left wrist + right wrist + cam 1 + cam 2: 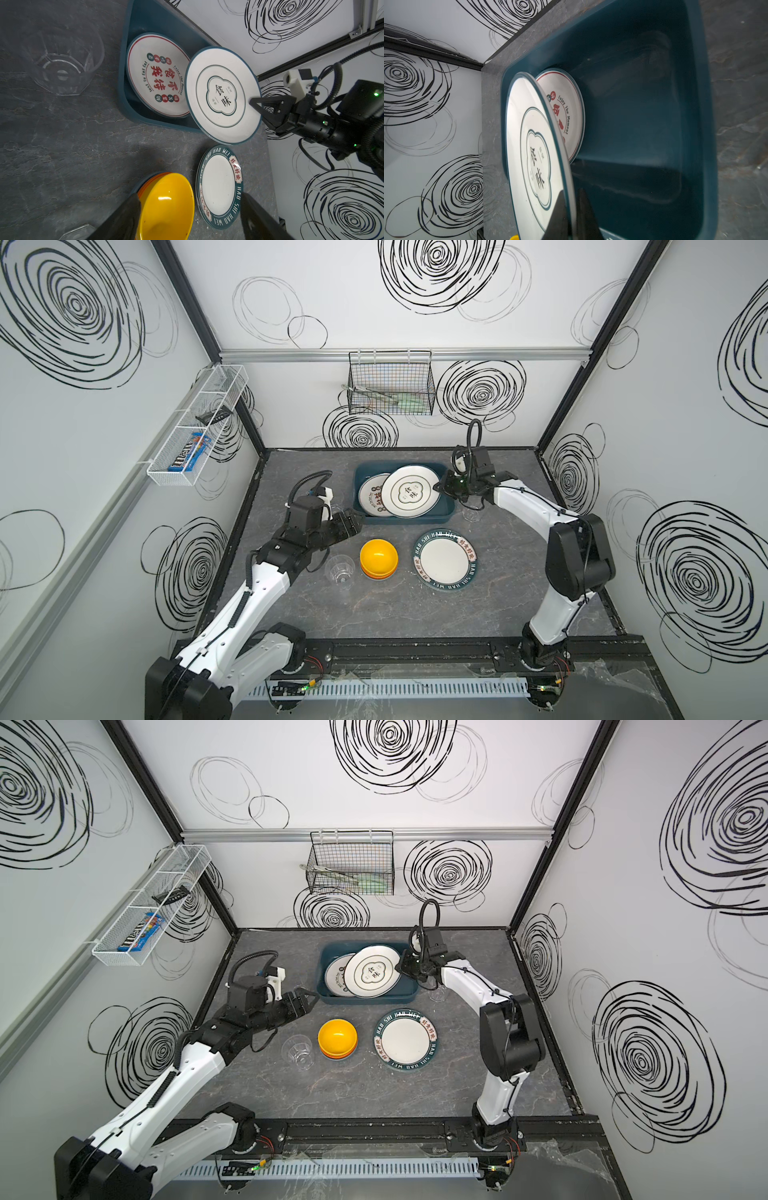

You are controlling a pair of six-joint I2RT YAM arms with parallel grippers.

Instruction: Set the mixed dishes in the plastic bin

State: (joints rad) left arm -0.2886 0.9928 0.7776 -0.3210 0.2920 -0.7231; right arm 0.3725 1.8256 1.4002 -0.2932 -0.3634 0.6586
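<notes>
**Desk editor:** What does the right pincer [437, 488] have?

**Photographer:** It is clamped on the 3 o'clock rim of a white plate with a green clover emblem [410, 490]. The plate is held tilted over the plastic bin [407, 520], which sits at 12 o'clock on the desk [415, 614].

**Desk editor:** Anything inside the bin?

**Photographer:** A red-lettered plate [370, 495] lies at its 9 o'clock end. The held plate covers part of it, and whether the two touch cannot be told.

**Desk editor:** And the left pincer [311, 1000]?

**Photographer:** Jaws wide and empty, just off the bin's 8 o'clock corner. In the left wrist view its fingers are cut off by the frame edge.

**Desk editor:** What lies outside the bin?

**Photographer:** At the desk's centre is a stack of bowls [378, 558], yellow on top. Only an orange rim and a blue-grey one show below, so the count is unclear. At its 3 o'clock lies a teal-rimmed plate [445, 561], and at its 9 o'clock stands a clear tumbler [340, 570]. A second tumbler [471, 515] stands off the bin's 4 o'clock corner, half hidden beneath the right arm. On the back wall, the black wire basket [390, 383] holds pale utensils too blurred to name.
</notes>
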